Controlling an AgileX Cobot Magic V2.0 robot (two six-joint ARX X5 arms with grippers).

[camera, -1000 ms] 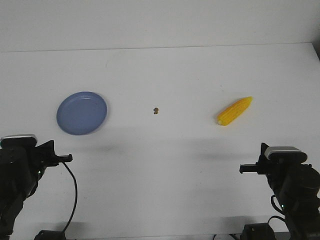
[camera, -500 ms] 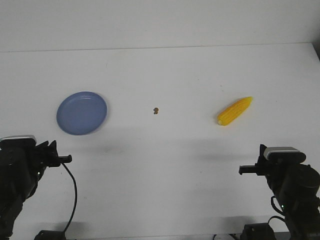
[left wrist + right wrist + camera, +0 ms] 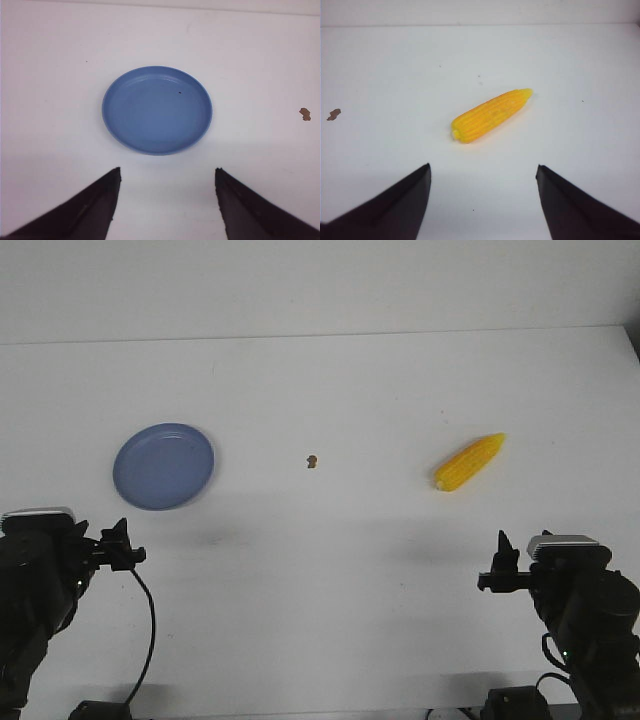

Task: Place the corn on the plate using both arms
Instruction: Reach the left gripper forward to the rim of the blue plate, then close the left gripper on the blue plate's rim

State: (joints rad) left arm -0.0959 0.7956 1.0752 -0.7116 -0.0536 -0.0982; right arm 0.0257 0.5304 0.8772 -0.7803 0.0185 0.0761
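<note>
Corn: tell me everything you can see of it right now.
The corn is a yellow cob with rows of bumpy kernels, plastic-looking, tapering to a pointed tip. It lies flat on the white table, right of centre, tip angled away from the robot and to the right. Nothing touches it; the right tool is open, short of it.

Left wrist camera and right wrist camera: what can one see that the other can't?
Only the left wrist camera shows the blue plate, lying bare ahead of the open left gripper. Only the right wrist camera shows the yellow corn, lying alone ahead of the open right gripper. Both show the white table and the same small brown speck, off to one side.
</note>
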